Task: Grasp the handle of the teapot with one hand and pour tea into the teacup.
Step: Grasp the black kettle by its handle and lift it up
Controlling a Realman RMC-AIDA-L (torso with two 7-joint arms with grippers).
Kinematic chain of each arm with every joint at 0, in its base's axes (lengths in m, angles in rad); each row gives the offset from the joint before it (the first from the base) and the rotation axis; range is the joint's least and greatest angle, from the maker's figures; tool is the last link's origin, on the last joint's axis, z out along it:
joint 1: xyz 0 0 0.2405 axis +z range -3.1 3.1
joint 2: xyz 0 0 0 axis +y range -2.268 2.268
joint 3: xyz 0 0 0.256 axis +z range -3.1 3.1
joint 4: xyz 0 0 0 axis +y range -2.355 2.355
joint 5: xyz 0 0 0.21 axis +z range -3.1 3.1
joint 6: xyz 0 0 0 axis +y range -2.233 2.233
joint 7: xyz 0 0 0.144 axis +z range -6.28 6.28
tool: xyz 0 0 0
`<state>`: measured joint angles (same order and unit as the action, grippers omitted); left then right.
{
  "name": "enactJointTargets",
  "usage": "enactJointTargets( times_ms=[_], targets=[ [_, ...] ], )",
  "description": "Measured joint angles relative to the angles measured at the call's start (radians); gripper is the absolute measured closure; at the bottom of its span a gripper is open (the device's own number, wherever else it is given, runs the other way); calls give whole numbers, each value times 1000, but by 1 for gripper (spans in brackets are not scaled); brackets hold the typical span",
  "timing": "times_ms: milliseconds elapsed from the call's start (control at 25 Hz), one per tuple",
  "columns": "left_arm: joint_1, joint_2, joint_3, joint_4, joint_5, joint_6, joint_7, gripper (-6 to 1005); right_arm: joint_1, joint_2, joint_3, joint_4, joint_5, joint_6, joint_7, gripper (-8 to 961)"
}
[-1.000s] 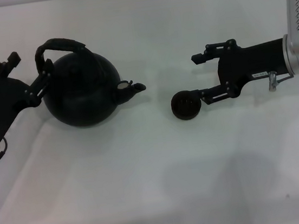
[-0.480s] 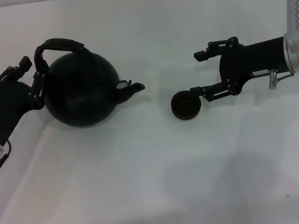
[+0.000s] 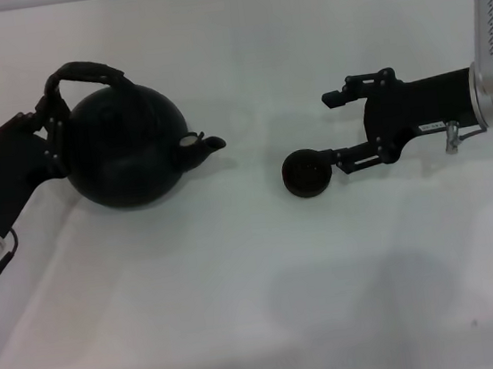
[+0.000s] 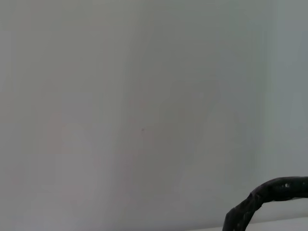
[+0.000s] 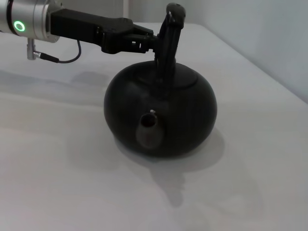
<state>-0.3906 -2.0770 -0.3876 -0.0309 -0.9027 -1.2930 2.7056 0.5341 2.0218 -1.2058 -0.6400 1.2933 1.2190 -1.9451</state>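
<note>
The round matte-black teapot (image 3: 125, 150) stands on the white table at the left, with its spout (image 3: 210, 143) pointing right toward the teacup. My left gripper (image 3: 49, 129) is shut on the left end of the arched black handle (image 3: 82, 74). The right wrist view shows the teapot (image 5: 161, 113) head-on, with the left gripper (image 5: 144, 42) clamped at the handle (image 5: 171, 33). A piece of the handle (image 4: 269, 192) shows in the left wrist view. The small dark teacup (image 3: 306, 173) sits right of centre. My right gripper (image 3: 337, 128) is open, with its near finger beside the cup's right side.
The white table (image 3: 260, 291) spreads to the front. Its far edge and a pale wall run behind the teapot in the right wrist view (image 5: 269, 43). There is a gap of about a cup's width between spout and teacup.
My left gripper has shut on the handle's left end. The teapot has shifted slightly left. The right gripper has drawn back a little to the right.
</note>
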Motion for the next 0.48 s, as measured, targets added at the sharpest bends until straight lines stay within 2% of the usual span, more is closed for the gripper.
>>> enactJointTargets(
  times_ms=[80, 480],
  targets=[
    [-1, 0, -2, 0, -4, 8, -12, 882, -2, 0, 0, 8, 0, 0, -3, 94],
    [-32, 7, 5, 10, -17, 32, -41, 897, -39, 1, 5, 35, 65, -2, -71, 94]
  ],
)
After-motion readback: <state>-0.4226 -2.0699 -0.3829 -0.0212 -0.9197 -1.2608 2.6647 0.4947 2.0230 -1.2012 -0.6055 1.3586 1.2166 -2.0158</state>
